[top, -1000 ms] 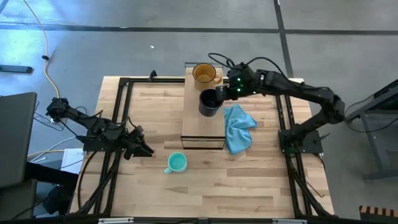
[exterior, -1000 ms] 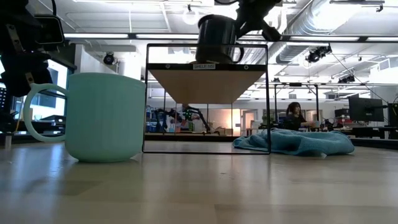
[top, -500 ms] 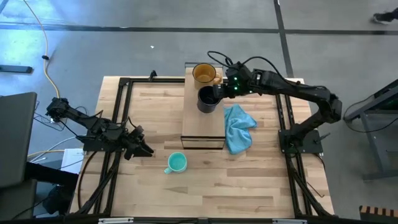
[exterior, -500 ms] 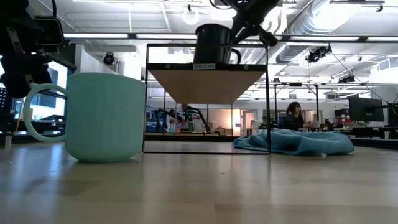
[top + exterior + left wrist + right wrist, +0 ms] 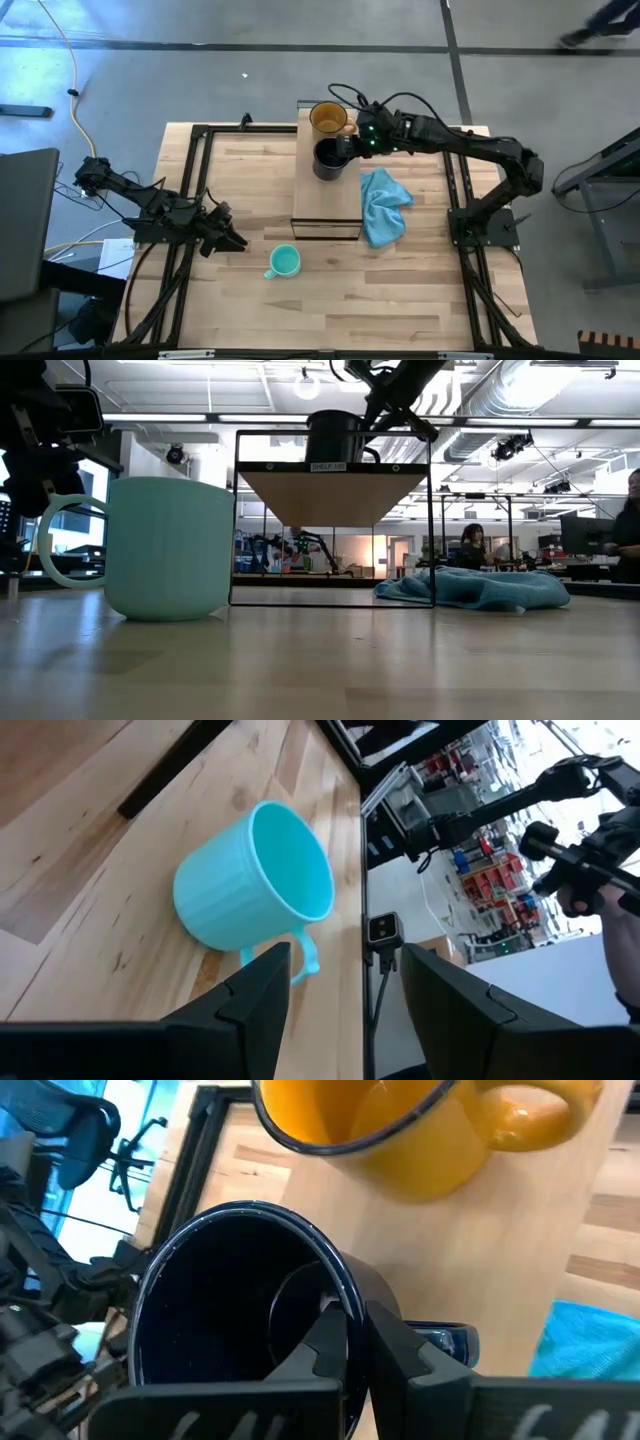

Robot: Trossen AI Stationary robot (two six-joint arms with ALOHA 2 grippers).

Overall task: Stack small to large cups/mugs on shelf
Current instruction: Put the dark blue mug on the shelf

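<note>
Three mugs: teal (image 5: 285,262), black (image 5: 328,158), amber (image 5: 328,119)

You have one label in sight: a small white strip with dark print on the front top rail of the shelf (image 5: 333,467), seen in the low view. Its characters are too small to read. You find no legible text, brand, number or sign in the high view or either wrist view.
</note>
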